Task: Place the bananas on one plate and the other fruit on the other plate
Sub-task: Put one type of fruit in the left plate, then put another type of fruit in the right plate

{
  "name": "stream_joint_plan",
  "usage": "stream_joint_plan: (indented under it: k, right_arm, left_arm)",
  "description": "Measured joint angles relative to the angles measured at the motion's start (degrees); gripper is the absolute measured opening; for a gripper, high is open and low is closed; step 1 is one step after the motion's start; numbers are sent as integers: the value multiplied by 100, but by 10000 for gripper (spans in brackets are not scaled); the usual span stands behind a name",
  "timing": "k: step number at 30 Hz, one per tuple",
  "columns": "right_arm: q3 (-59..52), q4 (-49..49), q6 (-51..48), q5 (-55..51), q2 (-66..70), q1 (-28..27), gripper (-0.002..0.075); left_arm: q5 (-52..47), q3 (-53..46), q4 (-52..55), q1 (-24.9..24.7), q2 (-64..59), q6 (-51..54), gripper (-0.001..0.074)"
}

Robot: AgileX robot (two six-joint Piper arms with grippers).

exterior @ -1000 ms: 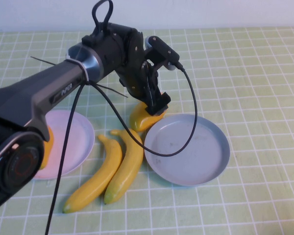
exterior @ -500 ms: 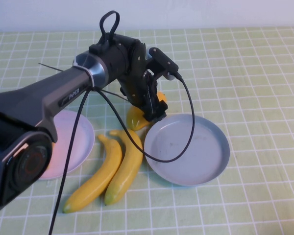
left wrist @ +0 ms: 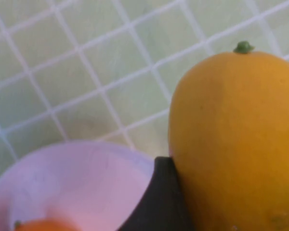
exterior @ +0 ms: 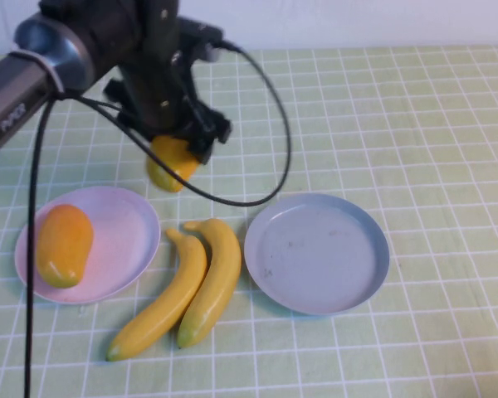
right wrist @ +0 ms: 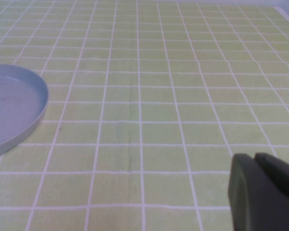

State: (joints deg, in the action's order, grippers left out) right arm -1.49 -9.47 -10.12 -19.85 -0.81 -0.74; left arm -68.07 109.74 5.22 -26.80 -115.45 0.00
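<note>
Left end effector (exterior: pixel 178 153), upper left of frame, pinching mango (exterior: pixel 171 162) across midsection; fruit looks plump, glossy, probably slippery. Right end effector (right wrist: pixel 265 192) pressed together, parked.

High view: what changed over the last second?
The left gripper closed on the second mango beside the blue plate, lifted it and carried it left toward the pink plate. The bananas, the mango on the pink plate and the right gripper, shut, stayed put.
</note>
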Motion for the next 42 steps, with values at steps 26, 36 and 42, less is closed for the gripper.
stream_joint_plan:
  k: [26,36,42]
  right_arm:
    - [0,0,0,0,0,0,-17]
    - [0,-13,0,0,0,0,-17]
    - [0,-26,0,0,0,0,-17]
  left_arm:
    - [675,-2530,201,644,833,-1076,668]
    - [914,-3180,249,569,2891,-1135,299]
    - [1685,-4553,260,569,4500,-1230,31]
